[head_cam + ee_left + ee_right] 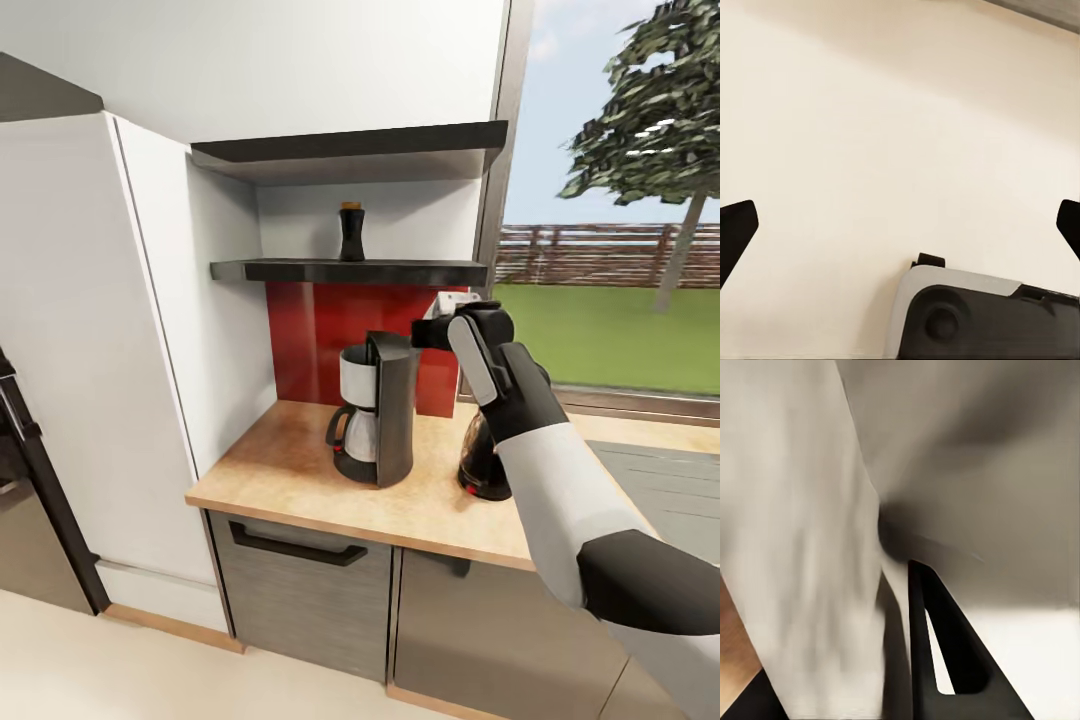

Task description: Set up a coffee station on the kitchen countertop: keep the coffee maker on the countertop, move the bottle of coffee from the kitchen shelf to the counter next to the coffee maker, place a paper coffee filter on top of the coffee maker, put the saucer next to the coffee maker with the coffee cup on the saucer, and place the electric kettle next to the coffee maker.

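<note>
Raising my right arm [520, 400] above the table [290, 470], I cannot tell how its jaws stand; they sit near the coffee maker's top. My left jaws [900, 221] are spread wide over pale floor. The coffee maker [375, 408] stands on the table, the electric kettle [482, 462] just beside it. The bottle of coffee [351, 232] stands upright on the shelf [300, 270] above.
</note>
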